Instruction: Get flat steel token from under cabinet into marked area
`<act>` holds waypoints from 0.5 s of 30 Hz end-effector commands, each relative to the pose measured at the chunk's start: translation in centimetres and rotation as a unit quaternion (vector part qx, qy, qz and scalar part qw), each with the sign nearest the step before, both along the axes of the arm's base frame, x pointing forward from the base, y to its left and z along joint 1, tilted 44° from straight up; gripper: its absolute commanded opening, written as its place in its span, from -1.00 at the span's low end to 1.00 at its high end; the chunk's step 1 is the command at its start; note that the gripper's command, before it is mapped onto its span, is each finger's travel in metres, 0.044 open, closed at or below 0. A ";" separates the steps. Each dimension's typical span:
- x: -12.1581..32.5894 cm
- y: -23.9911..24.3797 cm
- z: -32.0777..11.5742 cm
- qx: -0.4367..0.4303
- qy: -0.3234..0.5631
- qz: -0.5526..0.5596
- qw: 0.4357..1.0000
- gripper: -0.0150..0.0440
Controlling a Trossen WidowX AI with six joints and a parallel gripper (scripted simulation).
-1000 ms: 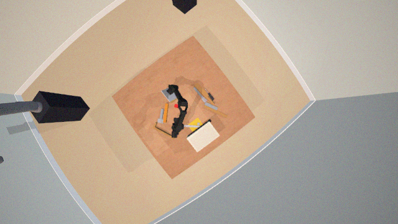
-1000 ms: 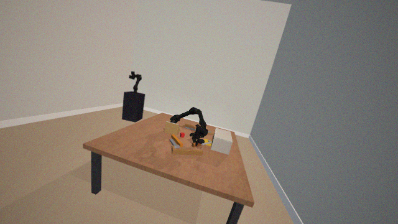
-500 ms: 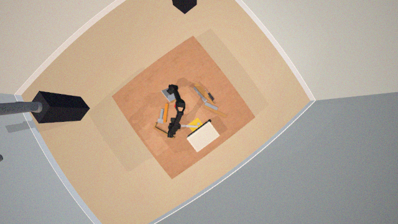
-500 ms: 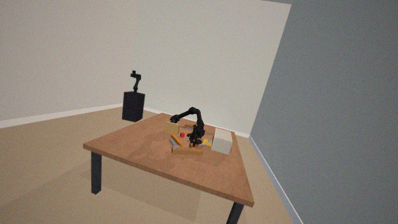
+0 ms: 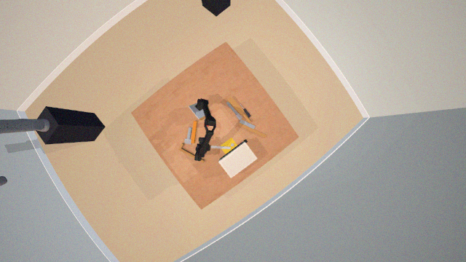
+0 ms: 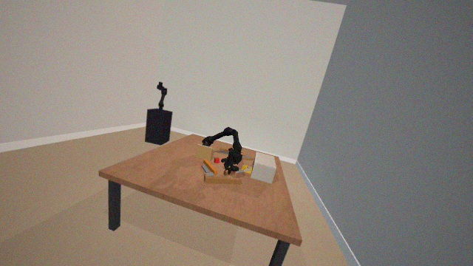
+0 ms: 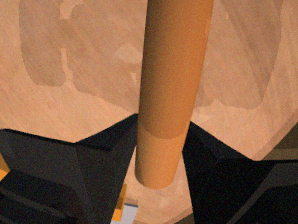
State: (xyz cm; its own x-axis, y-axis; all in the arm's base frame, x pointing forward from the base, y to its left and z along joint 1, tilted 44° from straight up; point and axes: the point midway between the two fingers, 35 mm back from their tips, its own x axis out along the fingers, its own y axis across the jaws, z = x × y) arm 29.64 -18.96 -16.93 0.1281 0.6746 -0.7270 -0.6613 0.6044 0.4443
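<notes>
The white cabinet (image 5: 238, 160) (image 6: 263, 168) stands on the table, with the yellow marked area (image 5: 226, 143) (image 6: 244, 168) before its dark-edged front. My gripper (image 6: 228, 172) (image 7: 160, 121) is shut on the orange-brown wooden handle (image 7: 172, 75) of a tool, left of the yellow area in the top view. The tool's thin grey bar (image 5: 216, 147) reaches over the yellow area towards the cabinet front. A small light grey round spot (image 5: 232, 145) shows on the yellow by the bar's end. I cannot tell whether it is the token or part of the tool, or whether they touch.
A wooden bar (image 5: 193, 152) (image 6: 222, 179) lies near the gripper. An orange bar (image 5: 194, 132) (image 6: 210, 167) and a grey piece (image 5: 188, 136) lie side by side. A red cube (image 6: 216, 160) and an upright tan panel (image 6: 204, 151) stand beyond. Long tools and a dark block (image 5: 245, 110) lie across the arm.
</notes>
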 end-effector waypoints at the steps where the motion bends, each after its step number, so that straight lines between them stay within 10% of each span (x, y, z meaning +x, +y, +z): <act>1: -0.4 -0.5 -0.1 -0.001 -0.003 -0.002 1.000 -0.49; 15: -2.8 -1.9 -1.7 -0.002 -0.003 -0.002 1.000 -0.49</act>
